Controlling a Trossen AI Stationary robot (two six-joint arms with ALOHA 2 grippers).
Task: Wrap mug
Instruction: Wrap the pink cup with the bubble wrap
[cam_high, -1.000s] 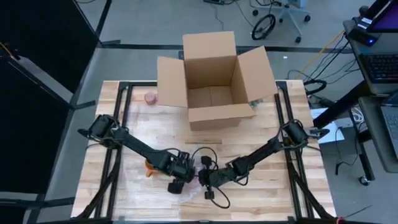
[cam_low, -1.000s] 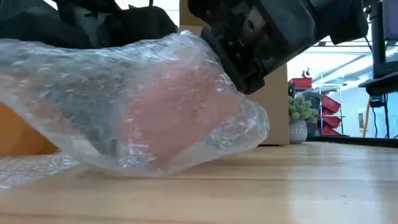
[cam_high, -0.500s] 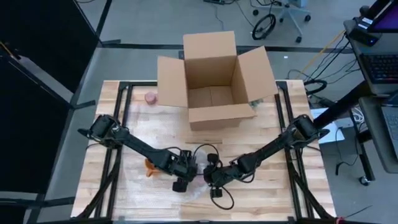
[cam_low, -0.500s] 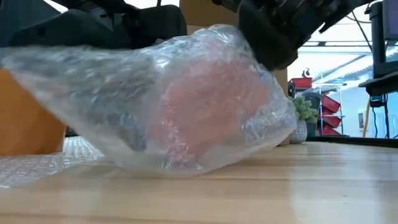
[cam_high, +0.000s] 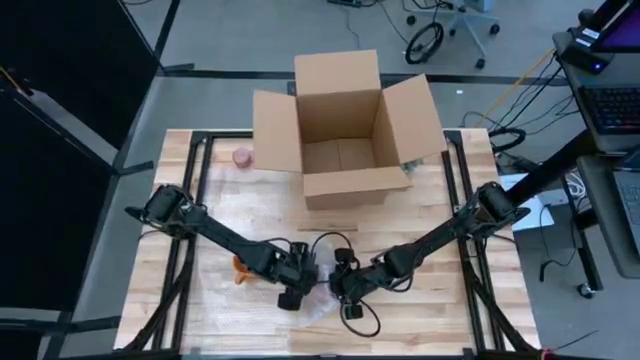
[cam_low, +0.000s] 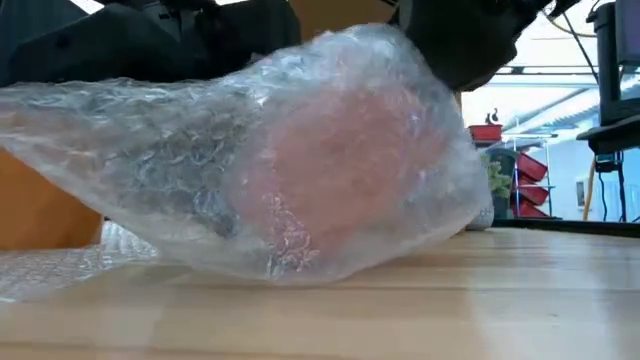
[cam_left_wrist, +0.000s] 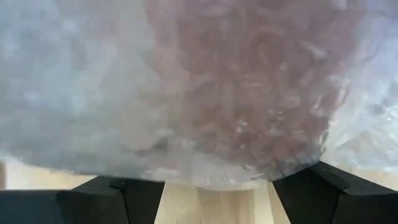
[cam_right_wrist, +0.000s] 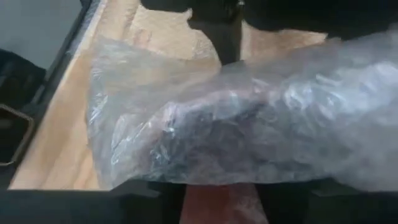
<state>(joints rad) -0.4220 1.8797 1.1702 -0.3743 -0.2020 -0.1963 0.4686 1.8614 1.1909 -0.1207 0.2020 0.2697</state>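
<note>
We see the left gripper (cam_high: 296, 287) and the right gripper (cam_high: 341, 290) meeting near the front middle of the pale wooden plank table (cam_high: 440, 320), both pressed against a bundle of clear bubble wrap (cam_low: 300, 170). In the left wrist view, its two dark fingers (cam_left_wrist: 112, 202) stand spread apart with the wrapped bundle filling the space just above them. For the right gripper, the two dark fingers are also spread apart, with part of the wrapped bundle between them.

Through the plastic we make out a pinkish mug (cam_low: 340, 165), lying inside the bundle, which rests on the tabletop in the low view. A loose flap of the bubble wrap trails flat on the wood towards the left arm's side. An orange piece (cam_high: 240, 270) lies just beside the left arm.

Farther back, an open brown cardboard box (cam_high: 340, 130) stands at the table's far edge, flaps spread. A small pink round object (cam_high: 241, 157) sits to its left.
</note>
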